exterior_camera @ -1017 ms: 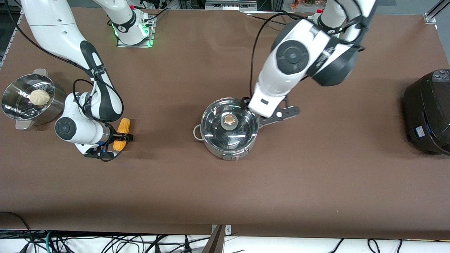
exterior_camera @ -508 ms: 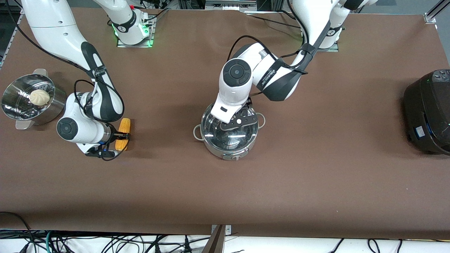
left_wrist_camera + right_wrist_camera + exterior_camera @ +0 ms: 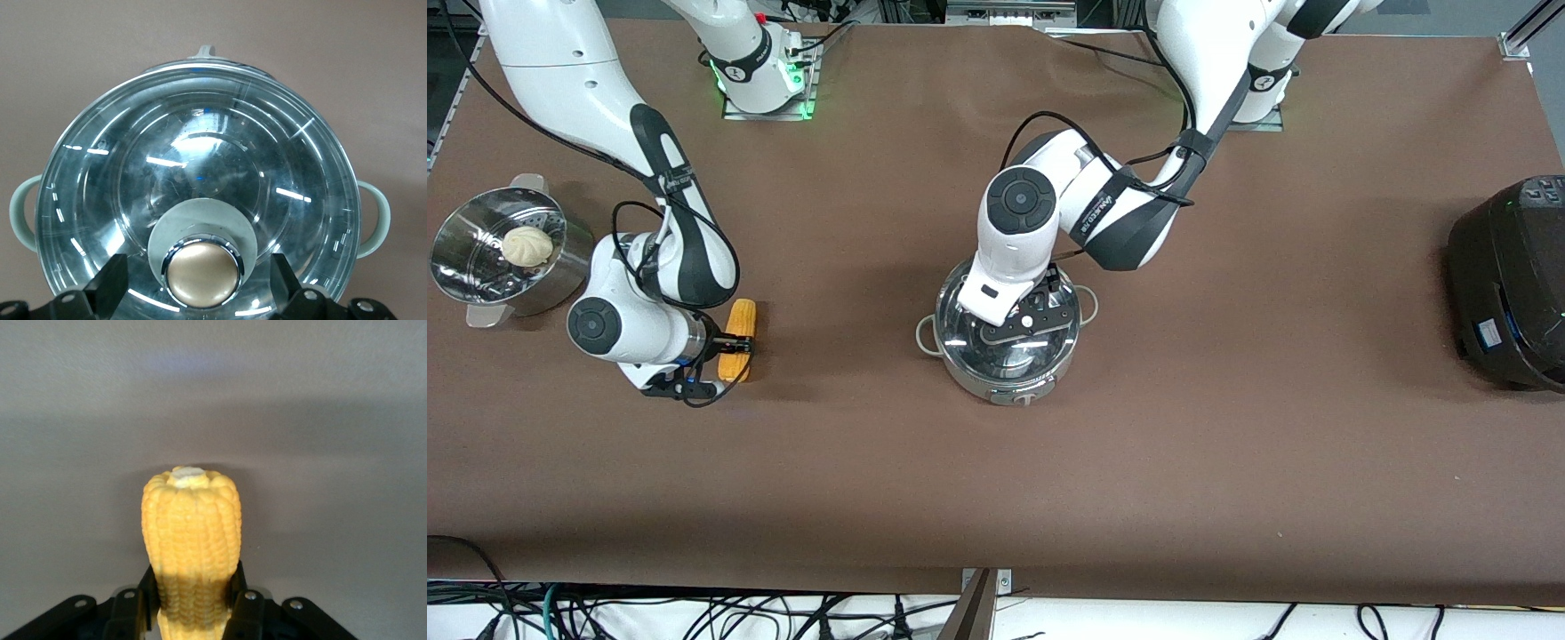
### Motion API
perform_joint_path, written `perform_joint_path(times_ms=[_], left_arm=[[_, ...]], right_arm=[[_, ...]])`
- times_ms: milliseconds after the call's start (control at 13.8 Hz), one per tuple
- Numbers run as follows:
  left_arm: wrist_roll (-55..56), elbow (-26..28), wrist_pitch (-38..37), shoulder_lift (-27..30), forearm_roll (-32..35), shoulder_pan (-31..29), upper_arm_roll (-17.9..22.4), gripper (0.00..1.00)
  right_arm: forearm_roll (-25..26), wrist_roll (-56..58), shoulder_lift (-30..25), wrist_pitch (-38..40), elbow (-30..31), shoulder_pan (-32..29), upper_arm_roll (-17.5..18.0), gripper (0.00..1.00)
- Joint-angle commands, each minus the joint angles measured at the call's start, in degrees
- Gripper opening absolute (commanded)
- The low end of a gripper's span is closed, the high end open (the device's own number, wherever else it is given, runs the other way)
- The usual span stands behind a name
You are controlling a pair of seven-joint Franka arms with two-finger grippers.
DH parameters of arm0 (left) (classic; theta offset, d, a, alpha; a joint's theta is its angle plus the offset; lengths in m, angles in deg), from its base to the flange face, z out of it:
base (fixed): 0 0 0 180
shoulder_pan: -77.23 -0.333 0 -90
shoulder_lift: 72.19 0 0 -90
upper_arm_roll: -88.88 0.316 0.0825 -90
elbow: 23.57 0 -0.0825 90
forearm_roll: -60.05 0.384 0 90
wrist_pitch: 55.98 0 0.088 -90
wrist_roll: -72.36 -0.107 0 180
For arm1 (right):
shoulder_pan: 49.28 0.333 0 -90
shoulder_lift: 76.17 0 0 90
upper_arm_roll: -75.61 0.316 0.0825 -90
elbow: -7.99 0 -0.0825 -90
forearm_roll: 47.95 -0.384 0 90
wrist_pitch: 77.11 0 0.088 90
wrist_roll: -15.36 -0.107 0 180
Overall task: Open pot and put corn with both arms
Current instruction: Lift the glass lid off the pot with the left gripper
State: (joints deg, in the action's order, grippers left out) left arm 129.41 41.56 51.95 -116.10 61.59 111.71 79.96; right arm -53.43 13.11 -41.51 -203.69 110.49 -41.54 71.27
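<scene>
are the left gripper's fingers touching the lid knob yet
Apart. In the left wrist view the left gripper is open, its fingers standing either side of the knob with lid showing in both gaps.

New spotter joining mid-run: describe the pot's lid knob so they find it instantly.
Find the shiny steel pot mid-table, under the left gripper. Its clear glass lid is on; the knob sits at the centre, the only copper-coloured part, between the open fingers.

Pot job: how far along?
Nothing finished. The glass lid is still on the pot. In hand: left claw open, fingers straddling the knob; right claw shut on the corn at table level. Left: grip, lift lid, drop corn in.
</scene>
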Motion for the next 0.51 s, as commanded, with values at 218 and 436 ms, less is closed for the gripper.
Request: perform_joint_path(times_ms=[218,436], left_arm=[[0.1,-2.1,-0.5,-1.3,1.8,0.8,0.6,0.31],[-0.1,-1.8,-0.5,-1.3,3.8,0.9,0.7,0.00]], right_arm=[[0.1,1.7,-5.1,12.1,-7.1,-0.3,0.1,0.00],[0.2,2.1,-6.4,20.7,-13.7,-0.3,-0.2,0.00]])
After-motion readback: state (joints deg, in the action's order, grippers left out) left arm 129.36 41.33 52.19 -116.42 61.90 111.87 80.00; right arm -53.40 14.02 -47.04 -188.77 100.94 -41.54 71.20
